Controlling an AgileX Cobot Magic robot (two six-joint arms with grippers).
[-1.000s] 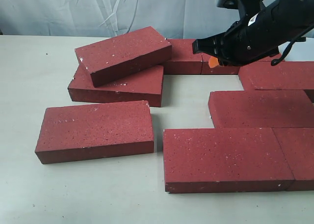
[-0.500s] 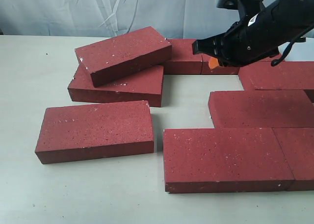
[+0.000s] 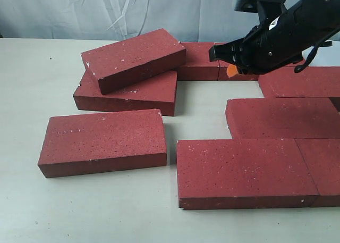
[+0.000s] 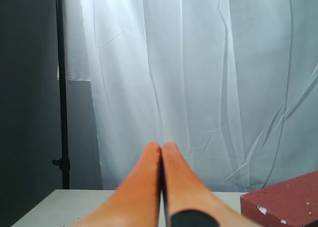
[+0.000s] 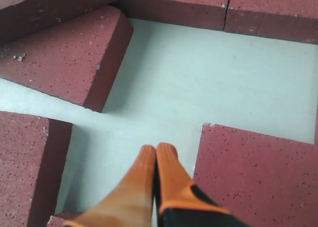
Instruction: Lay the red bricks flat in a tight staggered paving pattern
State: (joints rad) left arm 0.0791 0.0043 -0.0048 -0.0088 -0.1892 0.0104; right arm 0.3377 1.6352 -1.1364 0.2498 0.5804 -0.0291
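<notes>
Over the gap toward the table's point(image 3: 32, 73) far right corner, your right gripper point(image 3: 231, 69) hovers pinched shut, empty. That looks like a nudging pose, not a grasp. Left gripper point(image 4: 161, 148) is also shut, aimed at the curtain point(image 4: 198, 63). I count nine red bricks point(image 3: 244, 168): six laid by the right edge, one loose front-left, two stacked – top brick point(image 3: 133, 59) tilted.

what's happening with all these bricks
A two-armed robot is laying red bricks into a paving pattern on a table. Several lie flat and close together on the right. The right tool, shut and empty, hovers over the bare gap among them. One tilted brick leans on another at the back left. The left tool is shut, holding nothing.
</notes>
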